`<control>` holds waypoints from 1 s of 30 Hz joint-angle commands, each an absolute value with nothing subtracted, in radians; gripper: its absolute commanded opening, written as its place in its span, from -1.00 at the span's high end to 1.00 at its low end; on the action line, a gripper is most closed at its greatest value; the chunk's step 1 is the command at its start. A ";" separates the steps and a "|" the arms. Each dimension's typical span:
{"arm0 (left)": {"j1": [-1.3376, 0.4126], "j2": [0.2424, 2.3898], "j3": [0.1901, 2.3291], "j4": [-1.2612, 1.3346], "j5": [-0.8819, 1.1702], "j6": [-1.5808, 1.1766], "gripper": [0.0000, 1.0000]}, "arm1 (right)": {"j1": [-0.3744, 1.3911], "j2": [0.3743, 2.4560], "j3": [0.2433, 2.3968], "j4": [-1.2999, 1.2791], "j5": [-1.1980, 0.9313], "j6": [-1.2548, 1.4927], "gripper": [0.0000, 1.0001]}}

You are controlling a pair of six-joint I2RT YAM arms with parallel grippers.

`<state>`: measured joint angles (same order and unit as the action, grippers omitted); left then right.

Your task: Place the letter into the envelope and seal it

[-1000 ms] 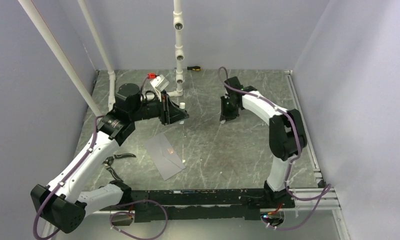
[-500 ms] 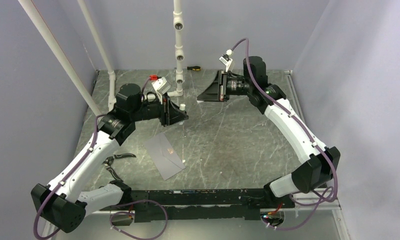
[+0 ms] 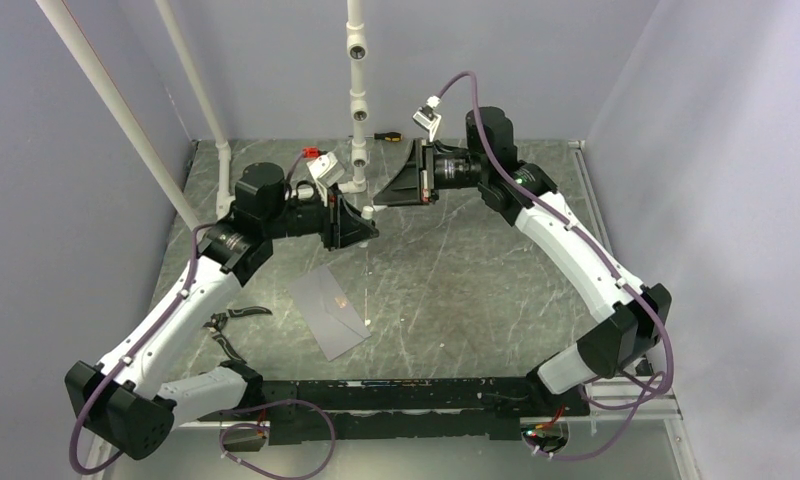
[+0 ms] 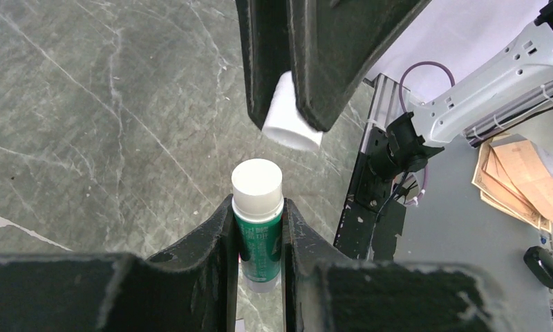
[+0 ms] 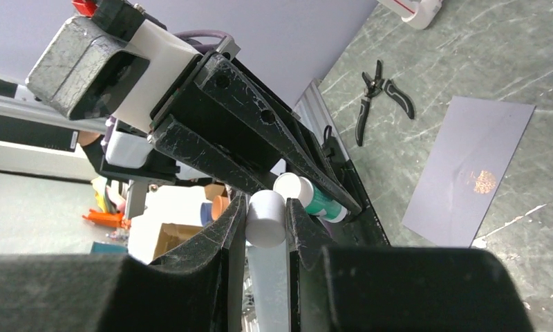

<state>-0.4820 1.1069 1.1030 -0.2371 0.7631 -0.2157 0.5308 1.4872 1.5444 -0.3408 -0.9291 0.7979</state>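
The grey envelope [image 3: 326, 312] lies flat on the stone table, flap shut, with a small orange spot [image 5: 482, 181] on its face. The letter shows in no view. My left gripper [image 3: 364, 218] hovers above the table behind the envelope, shut on a green glue stick [image 4: 258, 235] with a white tip. My right gripper [image 3: 384, 196] faces it, shut on a white cylindrical cap [image 5: 267, 218]. In the left wrist view the cap [image 4: 291, 128] hangs just beyond the stick's tip, a small gap between them. The right wrist view shows the glue stick [image 5: 316, 198] right beside the cap.
Black pliers [image 3: 234, 322] lie left of the envelope. A screwdriver [image 3: 387, 135] rests at the back wall by the white pipe stand [image 3: 356, 100]. Slanted white pipes [image 3: 126, 120] cross the left side. A metal rail [image 3: 606, 250] edges the table on the right.
My right arm has swung up and leftwards, bringing the cap from mid-table to the glue stick's tip. The left gripper has barely shifted. The envelope has not moved.
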 commanded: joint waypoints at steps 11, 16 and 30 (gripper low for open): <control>-0.482 1.150 1.233 -0.348 0.811 -0.059 0.95 | 0.566 1.548 1.727 -0.590 -0.864 0.633 1.00; -0.482 1.187 1.286 -0.422 0.845 0.017 0.95 | 0.579 1.566 1.755 -0.601 -0.867 0.621 1.00; -0.482 1.332 1.497 -0.752 0.911 0.276 0.95 | 0.621 1.641 1.867 -0.791 -0.877 0.538 1.00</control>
<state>-0.4774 1.2945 1.4101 -0.6647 0.8536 0.1524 0.5816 1.6157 1.8030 -0.7227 -0.8455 0.5705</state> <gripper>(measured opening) 0.249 0.237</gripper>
